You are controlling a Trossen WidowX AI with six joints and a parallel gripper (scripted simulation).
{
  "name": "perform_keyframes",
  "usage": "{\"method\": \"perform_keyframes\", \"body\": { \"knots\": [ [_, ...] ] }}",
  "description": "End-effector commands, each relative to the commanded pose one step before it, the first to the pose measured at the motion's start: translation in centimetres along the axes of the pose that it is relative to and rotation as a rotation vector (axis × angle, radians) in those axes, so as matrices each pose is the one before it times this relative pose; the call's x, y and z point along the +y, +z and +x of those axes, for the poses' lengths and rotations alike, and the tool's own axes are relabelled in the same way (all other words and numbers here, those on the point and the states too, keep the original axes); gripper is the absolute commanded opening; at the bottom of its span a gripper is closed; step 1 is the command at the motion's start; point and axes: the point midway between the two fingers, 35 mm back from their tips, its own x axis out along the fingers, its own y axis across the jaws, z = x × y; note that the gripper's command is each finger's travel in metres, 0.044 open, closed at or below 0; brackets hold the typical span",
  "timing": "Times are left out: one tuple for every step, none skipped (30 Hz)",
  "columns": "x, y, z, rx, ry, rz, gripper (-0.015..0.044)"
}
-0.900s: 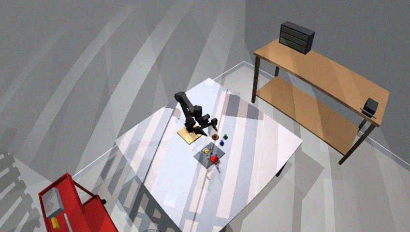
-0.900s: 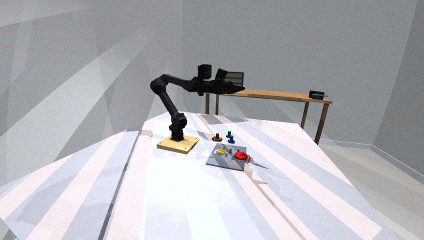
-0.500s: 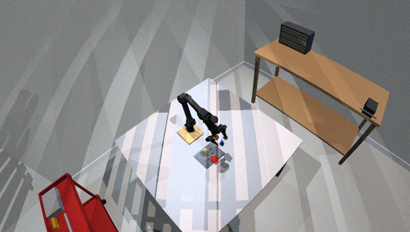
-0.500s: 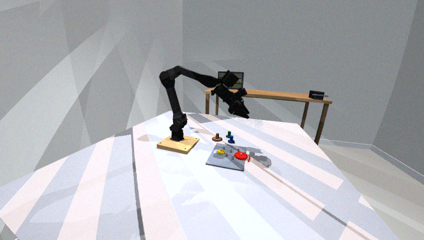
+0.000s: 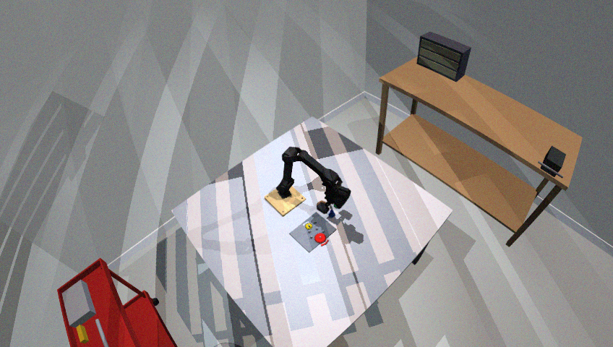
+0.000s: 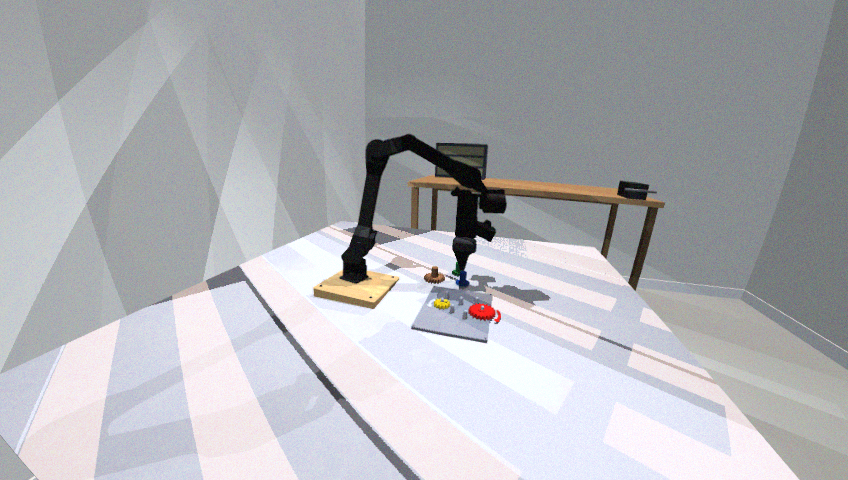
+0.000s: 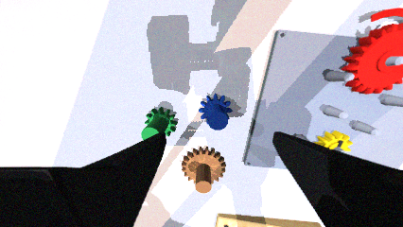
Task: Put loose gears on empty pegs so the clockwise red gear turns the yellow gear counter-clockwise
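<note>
The grey board (image 5: 302,241) (image 6: 440,333) (image 7: 293,52) carries short grey pegs, several of them empty. The red gear (image 5: 318,237) (image 6: 481,311) (image 7: 371,66) and the yellow gear (image 5: 310,225) (image 6: 441,303) (image 7: 331,141) sit on pegs. A blue gear (image 5: 331,213) (image 6: 462,279) (image 7: 216,113), a brown gear (image 6: 434,276) (image 7: 204,166) and a green gear (image 6: 457,270) (image 7: 161,123) stand on the table beside the board, each with an upright handle. My gripper (image 7: 219,137) points down above the loose gears, open and empty. In the top view the arm largely hides the brown and green gears.
The arm's wooden base plate (image 5: 283,207) (image 6: 345,293) (image 7: 265,222) is near the board and the brown gear. A red curved arrow (image 5: 324,243) (image 6: 498,316) (image 7: 385,15) lies beside the red gear. A wooden workbench (image 5: 494,107) (image 6: 535,190) and a red cart (image 5: 107,301) stand away from the table.
</note>
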Motion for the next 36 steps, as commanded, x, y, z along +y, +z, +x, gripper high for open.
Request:
{"method": "perform_keyframes", "body": {
  "knots": [
    [-0.146,0.283,-0.259,0.00141,0.00117,0.0062,0.0440],
    [0.001,0.005,0.362,0.00001,0.00002,0.0000,0.0440],
    [0.000,-0.002,0.541,0.00002,0.00003,0.0000,0.0440],
    [-0.001,-0.007,0.360,0.00002,0.00002,0.0000,0.0440],
    [-0.001,-0.003,0.120,0.00001,0.00001,0.0000,0.0440],
    [0.000,0.000,0.000,0.00000,0.00000,0.0000,0.0440],
    [0.000,0.000,0.000,0.00000,0.00000,0.0000,0.0440],
    [0.000,0.001,0.026,0.00000,0.00000,0.0000,0.0440],
    [0.000,0.004,0.079,0.00000,0.00000,0.0000,0.0440],
    [0.000,0.006,0.131,0.00000,0.00001,0.0000,0.0440],
    [0.000,0.006,0.162,0.00000,0.00001,0.0000,0.0440],
    [0.000,0.005,0.162,0.00000,0.00001,0.0000,0.0440],
    [0.000,0.004,0.162,0.00000,0.00001,0.0000,0.0440],
    [0.000,0.003,0.161,0.00000,0.00001,0.0000,0.0440],
    [0.000,0.003,0.161,0.00000,0.00001,0.0000,0.0440],
    [0.000,0.002,0.161,0.00001,0.00001,0.0000,0.0440],
    [-0.001,0.001,0.161,0.00001,0.00001,0.0000,0.0440],
    [-0.001,0.000,0.161,0.00001,0.00001,0.0000,0.0440],
    [-0.001,-0.001,0.161,0.00001,0.00001,0.0000,0.0440],
    [-0.001,-0.002,0.161,0.00001,0.00001,0.0000,0.0440],
    [-0.001,-0.003,0.160,0.00001,0.00001,0.0000,0.0440],
    [-0.001,-0.004,0.160,0.00001,0.00001,0.0000,0.0440],
    [-0.001,-0.005,0.160,0.00001,0.00001,0.0000,0.0440],
    [-0.002,-0.006,0.159,0.00001,0.00001,0.0000,0.0440],
    [-0.001,-0.005,0.128,0.00001,0.00000,0.0000,0.0440],
    [-0.001,-0.004,0.077,0.00001,0.00000,0.0000,0.0440],
    [0.000,-0.001,0.026,0.00000,0.00000,0.0000,0.0440],
    [0.000,0.000,0.000,0.00000,0.00000,0.0000,0.0440],
    [0.000,0.000,0.000,0.00000,0.00000,0.0000,0.0440],
    [0.000,0.000,0.000,0.00000,0.00000,0.0000,0.0440],
    [0.000,0.000,0.000,0.00000,0.00000,0.0000,0.0440],
    [0.000,0.000,0.000,0.00000,0.00000,0.0000,0.0414],
    [0.000,0.000,0.000,0.00000,0.00000,0.0000,0.0387],
    [0.000,0.000,0.000,0.00000,0.00000,0.0000,0.0361],
    [0.000,0.000,0.000,0.00000,0.00000,0.0000,0.0335],
    [0.000,0.000,0.000,0.00000,0.00000,0.0000,0.0309]
  ]
}}
